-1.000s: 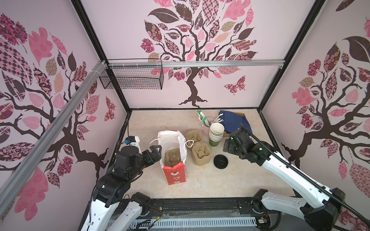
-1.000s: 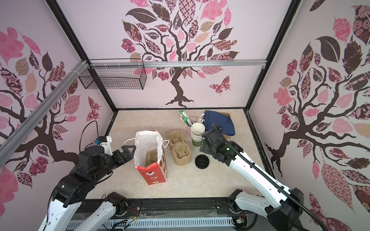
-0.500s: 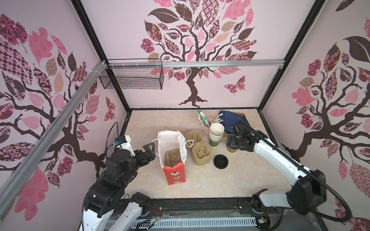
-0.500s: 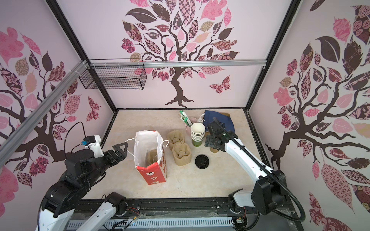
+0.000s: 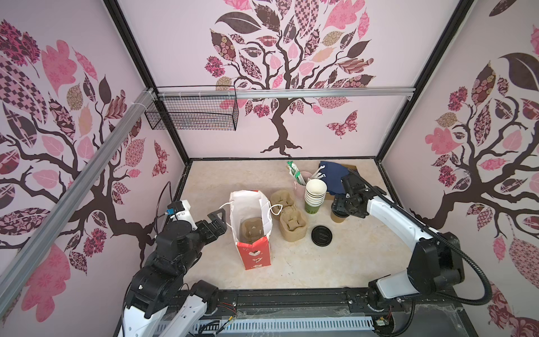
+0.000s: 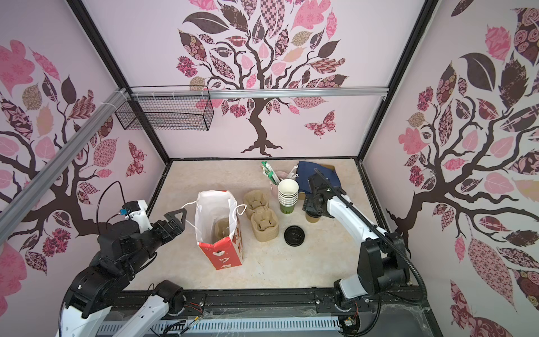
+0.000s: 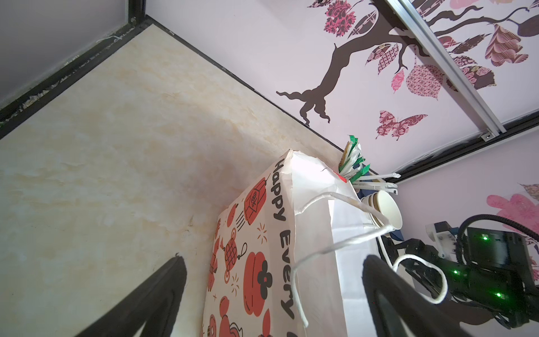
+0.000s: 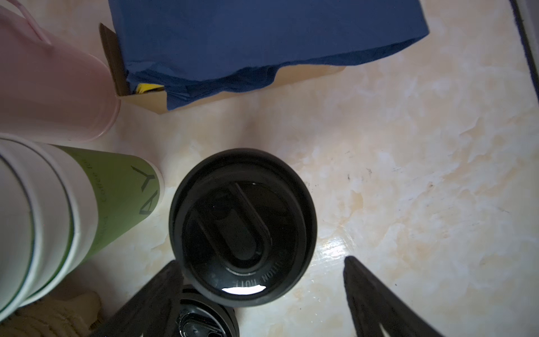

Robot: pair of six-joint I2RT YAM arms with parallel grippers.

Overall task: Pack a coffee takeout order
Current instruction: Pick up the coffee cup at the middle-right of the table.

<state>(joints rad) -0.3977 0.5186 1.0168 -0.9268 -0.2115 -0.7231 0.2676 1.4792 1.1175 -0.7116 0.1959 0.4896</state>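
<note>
The small paper cup with its black lid (image 8: 242,227) stands on the table right of the cup stack, also seen as the paper cup (image 5: 338,218) in both top views. My right gripper (image 8: 261,260) hovers over it, open, one finger on each side of the lid and neither pressing it. A tan carrier (image 5: 253,230) sits inside the red-and-white paper bag (image 5: 255,256). The navy napkin (image 8: 262,38) lies on a cardboard box at the back. My left gripper (image 7: 273,258) is open and empty beside the bag (image 7: 256,262), on its left side.
A loose black lid (image 5: 321,235) lies in front of the cup. Spare carriers (image 5: 293,226) stand right of the bag. The stack of lidless cups (image 5: 315,195) and the pink cup of straws (image 5: 300,185) crowd the right gripper's left side. A wire basket (image 5: 192,113) hangs on the back wall.
The right arm's elbow has swung away from the right wall while its gripper stays over the lidded cup. The left gripper has drawn back slightly from the bag.
</note>
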